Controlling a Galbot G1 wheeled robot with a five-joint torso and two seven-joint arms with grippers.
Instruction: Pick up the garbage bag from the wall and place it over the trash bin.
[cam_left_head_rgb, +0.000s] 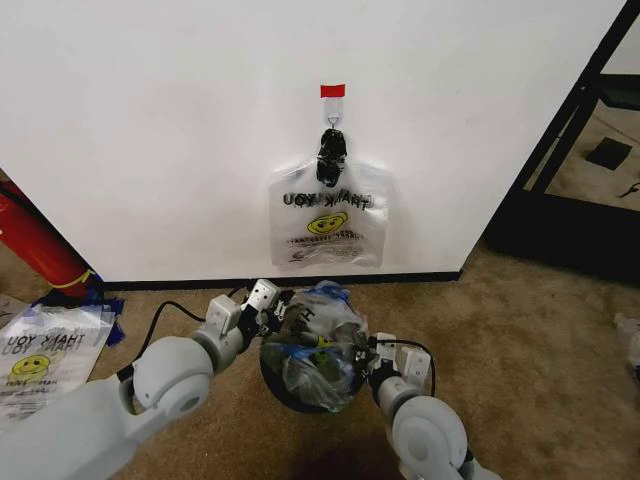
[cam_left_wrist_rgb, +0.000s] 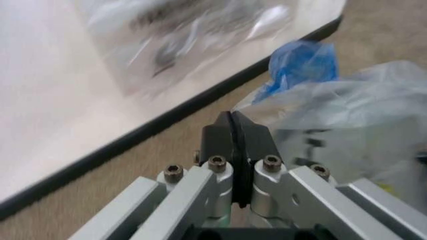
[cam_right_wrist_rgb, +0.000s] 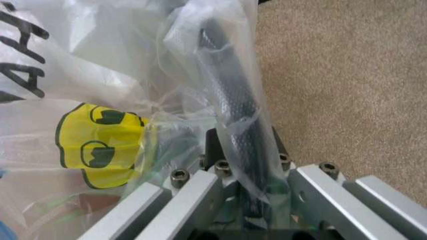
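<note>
While the garbage bag (cam_left_head_rgb: 318, 345) drapes the trash bin (cam_left_head_rgb: 290, 393) between them, the left gripper (cam_left_wrist_rgb: 235, 131) is pinched on the bag's edge, the right gripper (cam_right_wrist_rgb: 243, 150) clamps bag and rim; seating remains.

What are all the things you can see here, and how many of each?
garbage bag: one, see-through with blue sides and a yellow smiley, draped over the bin between the two tools.
trash bin: one, dark, on the carpet below the wall, mostly covered by the bag.
hanging bag: one, see-through with a yellow smiley, on the wall.
hook clip: one, black, holding the hanging bag.
tape strip: one, red, above the clip.
wall: one, white with a black baseboard.
spare bags: a stack, see-through, on the floor at the left.
red cylinder: one, leaning at the left.
left tool: one, shut on the bag's edge.
right tool: one, shut on the bin rim and bag.
</note>
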